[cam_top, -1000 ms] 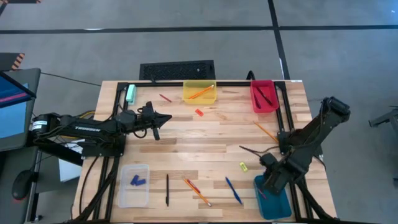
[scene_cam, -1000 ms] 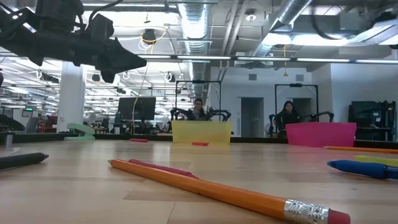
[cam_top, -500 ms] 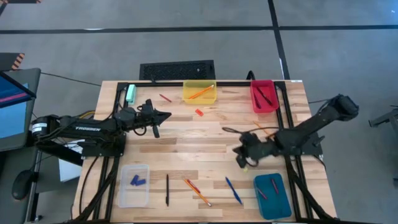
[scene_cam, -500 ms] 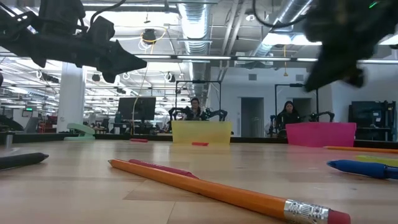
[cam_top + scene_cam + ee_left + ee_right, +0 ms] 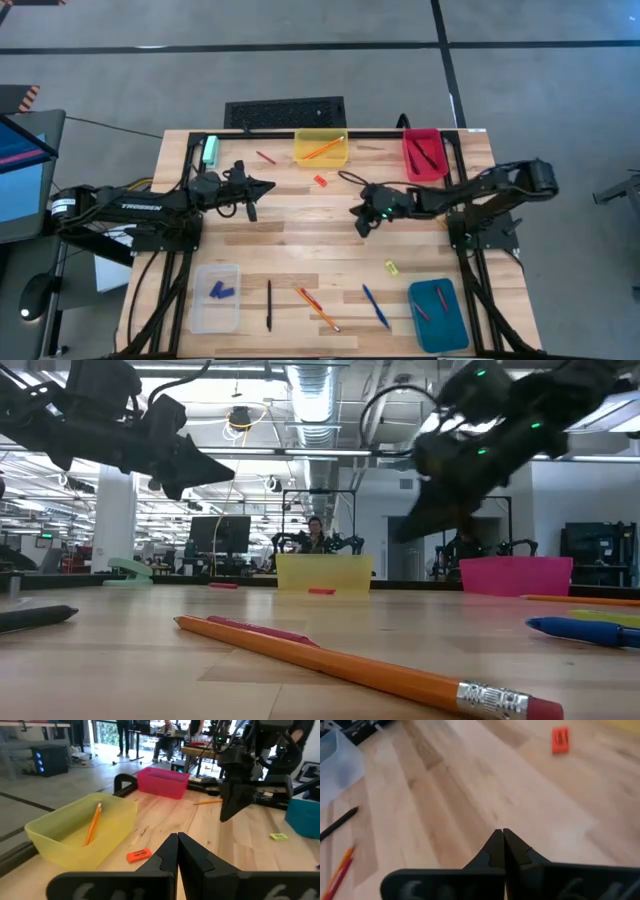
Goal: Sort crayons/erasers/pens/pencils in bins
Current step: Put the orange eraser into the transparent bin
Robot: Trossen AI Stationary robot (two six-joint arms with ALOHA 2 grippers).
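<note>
My left gripper [image 5: 268,186] hovers shut and holds nothing, left of the red-orange eraser [image 5: 321,180]. My right gripper [image 5: 360,224], shut with nothing in it, hangs over the table's middle, just near-right of that eraser [image 5: 560,740]. The yellow bin [image 5: 321,150] holds an orange pencil [image 5: 92,824]. At the far right stands the red bin [image 5: 424,155] with dark sticks, at the near right the teal bin [image 5: 438,315], and at the near left the clear bin [image 5: 216,297] with blue erasers. A yellow eraser [image 5: 391,267] lies flat on the wood.
Along the near side lie a black pen [image 5: 268,305], an orange pencil beside a red crayon [image 5: 315,308] and a blue pen [image 5: 376,306]. A red crayon [image 5: 265,157] and a pale-green block [image 5: 210,150] sit at the far left. An orange pencil [image 5: 207,802] lies near the red bin.
My right gripper has swung from above the teal bin at the near right toward the table's middle, going far and left, sinking and turning as it went. The left arm has kept still.
</note>
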